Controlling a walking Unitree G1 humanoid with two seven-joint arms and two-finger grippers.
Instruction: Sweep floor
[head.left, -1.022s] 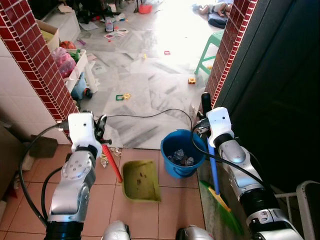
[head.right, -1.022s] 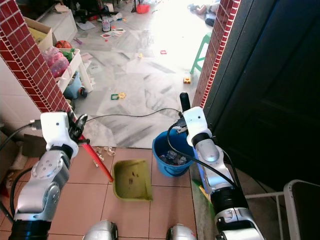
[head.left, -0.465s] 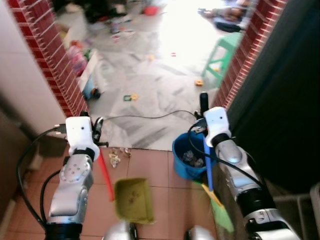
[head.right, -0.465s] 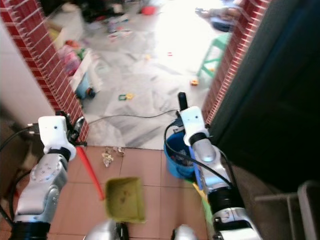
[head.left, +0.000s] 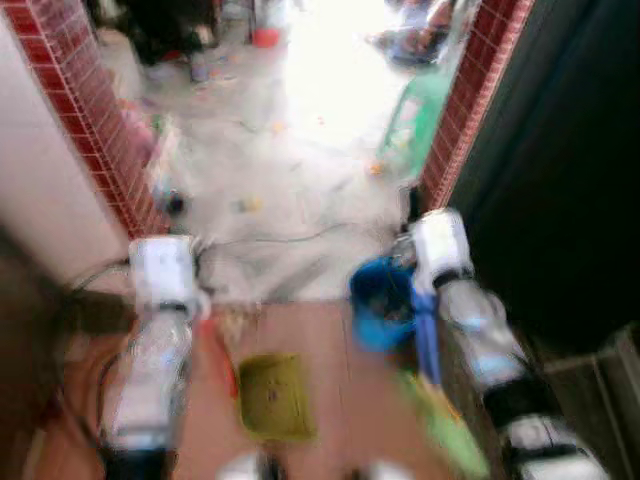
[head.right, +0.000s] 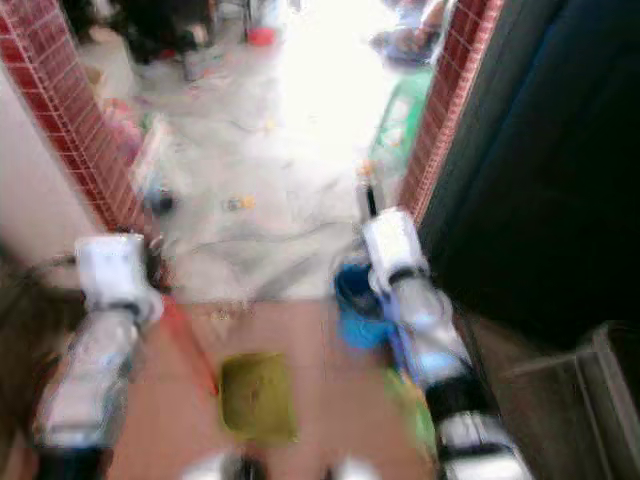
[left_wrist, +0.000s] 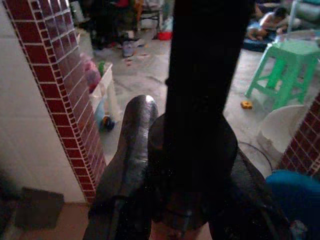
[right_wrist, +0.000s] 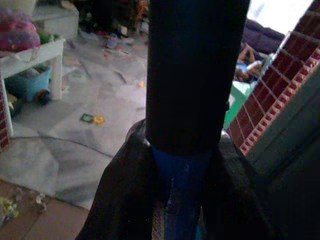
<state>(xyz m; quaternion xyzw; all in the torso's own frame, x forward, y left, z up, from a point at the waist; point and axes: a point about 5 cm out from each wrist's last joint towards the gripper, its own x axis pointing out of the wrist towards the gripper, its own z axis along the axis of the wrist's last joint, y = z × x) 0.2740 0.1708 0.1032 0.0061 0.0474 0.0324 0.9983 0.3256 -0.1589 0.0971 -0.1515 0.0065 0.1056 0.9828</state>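
Terracotta tiles (head.left: 330, 370) underfoot meet grey marble floor (head.left: 290, 170) beyond a doorway framed by brick pillars (head.left: 85, 110). Head views blurred.

Left gripper (left_wrist: 177, 165): fingers (left_wrist: 130, 150) clamped on the dustpan's handle (left_wrist: 205, 75), which looks black up close; head view shows it red (head.left: 218, 355), running down to the yellow-green dustpan (head.left: 272, 397) on the tiles.

Right gripper (right_wrist: 175, 165): closed around the broom handle (right_wrist: 195, 65), black grip over blue shaft. Head view shows the blue shaft (head.left: 427, 340) dropping to green bristles (head.left: 448, 430) at the dark door (head.left: 560, 170).

Blue bucket (head.left: 382, 300) sits between the arms, just beside the broom; contents unreadable.

Wrist views are sharper: green stool (left_wrist: 280, 70), white shelf (right_wrist: 30, 55) with a blue tub beneath, small debris (right_wrist: 7, 206) at the tile edge, a small toy (right_wrist: 92, 118) on the marble.
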